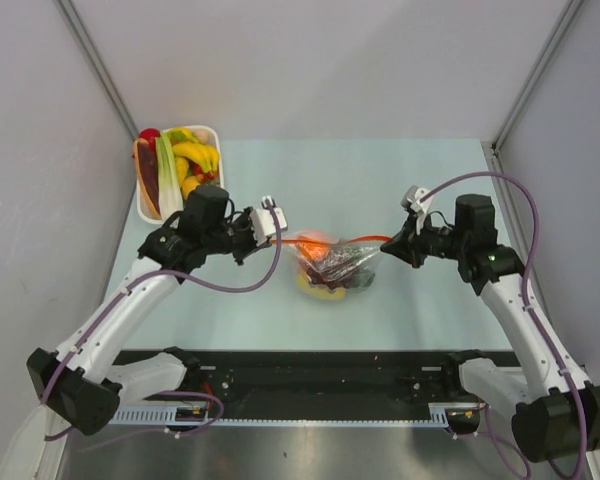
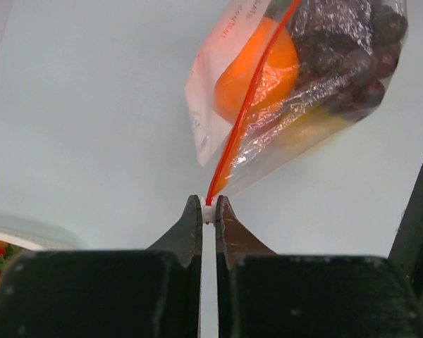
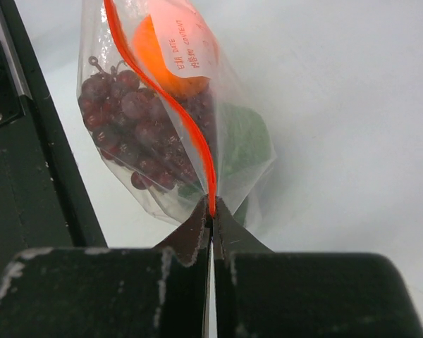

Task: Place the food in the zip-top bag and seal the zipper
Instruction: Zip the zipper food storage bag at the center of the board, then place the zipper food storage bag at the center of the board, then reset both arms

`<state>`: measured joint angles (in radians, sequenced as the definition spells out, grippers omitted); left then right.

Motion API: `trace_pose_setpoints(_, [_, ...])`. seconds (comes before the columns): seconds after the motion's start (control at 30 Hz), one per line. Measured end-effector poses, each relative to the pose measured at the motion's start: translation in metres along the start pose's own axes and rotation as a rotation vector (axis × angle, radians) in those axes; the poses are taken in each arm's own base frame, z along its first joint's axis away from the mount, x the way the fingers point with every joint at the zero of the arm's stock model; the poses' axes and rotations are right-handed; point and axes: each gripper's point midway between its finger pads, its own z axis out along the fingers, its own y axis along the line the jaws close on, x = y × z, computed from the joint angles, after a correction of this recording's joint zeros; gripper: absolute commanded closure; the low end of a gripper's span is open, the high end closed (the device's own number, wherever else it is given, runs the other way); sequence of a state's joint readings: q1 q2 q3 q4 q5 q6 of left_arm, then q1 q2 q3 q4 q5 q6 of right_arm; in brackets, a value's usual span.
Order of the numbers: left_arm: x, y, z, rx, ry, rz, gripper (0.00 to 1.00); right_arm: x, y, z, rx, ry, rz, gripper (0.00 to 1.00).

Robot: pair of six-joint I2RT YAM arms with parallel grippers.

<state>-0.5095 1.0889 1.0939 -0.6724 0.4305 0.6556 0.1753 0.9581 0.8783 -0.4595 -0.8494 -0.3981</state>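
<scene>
The clear zip-top bag (image 1: 335,268) hangs between my two grippers above the table. Inside it show an orange round fruit (image 2: 257,67), a purple grape bunch (image 3: 130,123), a green leafy piece (image 3: 243,144) and something yellow (image 1: 318,290). The orange-red zipper (image 2: 250,98) runs along its mouth. My left gripper (image 2: 208,209) is shut on the white slider tab (image 2: 209,212) at the zipper's left end. My right gripper (image 3: 212,209) is shut on the zipper's right end (image 3: 211,201).
A white basket (image 1: 146,200) at the back left holds more toy food: yellow bananas (image 1: 195,155), a long green-white stalk (image 1: 167,180), red and orange pieces. A black rail (image 1: 310,375) runs along the near table edge.
</scene>
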Motion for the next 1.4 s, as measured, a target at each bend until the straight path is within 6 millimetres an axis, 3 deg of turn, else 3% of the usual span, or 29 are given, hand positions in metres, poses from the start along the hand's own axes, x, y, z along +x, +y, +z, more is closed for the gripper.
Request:
trace_pose_setpoints(0.17, [-0.007, 0.021, 0.01, -0.027, 0.025, -0.07, 0.96, 0.005, -0.016, 0.018, -0.004, 0.063, 0.115, 1.0])
trace_pose_setpoints(0.23, [-0.007, 0.031, 0.022, -0.033, 0.047, -0.113, 0.88, 0.014, -0.025, 0.027, 0.006, 0.1, 0.178, 1.0])
trace_pose_setpoints(0.27, [-0.006, 0.037, 0.029, -0.038, 0.061, -0.136, 0.81, 0.02, -0.03, 0.031, 0.012, 0.12, 0.208, 0.95])
trace_pose_setpoints(0.3, [-0.003, 0.043, 0.039, -0.041, 0.079, -0.161, 0.61, 0.026, -0.037, 0.037, 0.021, 0.142, 0.238, 0.85])
trace_pose_setpoints(0.43, [0.01, 0.069, 0.069, -0.066, 0.132, -0.266, 0.26, 0.046, -0.074, 0.061, 0.069, 0.227, 0.363, 0.5])
trace_pose_setpoints(0.47, [0.012, 0.077, 0.075, -0.076, 0.138, -0.298, 0.11, 0.048, -0.084, 0.065, 0.083, 0.241, 0.389, 0.28])
trace_pose_setpoints(0.5, [0.014, 0.085, 0.078, -0.087, 0.141, -0.332, 0.01, 0.049, -0.094, 0.068, 0.096, 0.248, 0.41, 0.2])
trace_pose_setpoints(0.6, [0.019, 0.107, 0.078, -0.13, 0.133, -0.421, 0.0, 0.044, -0.122, 0.067, 0.154, 0.239, 0.452, 0.02])
trace_pose_setpoints(0.8, [0.002, 0.148, 0.043, -0.216, 0.038, -0.543, 0.0, 0.005, -0.159, 0.033, 0.266, 0.13, 0.464, 0.0])
trace_pose_setpoints(0.93, [-0.012, 0.163, -0.001, -0.264, -0.042, -0.638, 0.0, -0.011, -0.173, -0.007, 0.347, 0.061, 0.505, 0.0])
trace_pose_setpoints(1.03, [-0.008, 0.178, -0.038, -0.34, -0.085, -0.706, 0.0, -0.016, -0.179, -0.038, 0.424, 0.019, 0.534, 0.0])
trace_pose_setpoints(1.13, [0.002, 0.184, -0.071, -0.407, -0.112, -0.764, 0.0, -0.007, -0.178, -0.066, 0.494, -0.004, 0.579, 0.0])
trace_pose_setpoints(1.2, [0.02, 0.181, -0.088, -0.453, -0.104, -0.808, 0.0, 0.006, -0.173, -0.079, 0.529, -0.006, 0.623, 0.0])
trace_pose_setpoints(1.27, [0.038, 0.174, -0.094, -0.476, -0.077, -0.844, 0.0, 0.022, -0.168, -0.087, 0.554, 0.003, 0.668, 0.0])
trace_pose_setpoints(1.4, [0.069, 0.147, -0.085, -0.463, -0.003, -0.904, 0.0, 0.055, -0.151, -0.093, 0.576, 0.043, 0.754, 0.0])
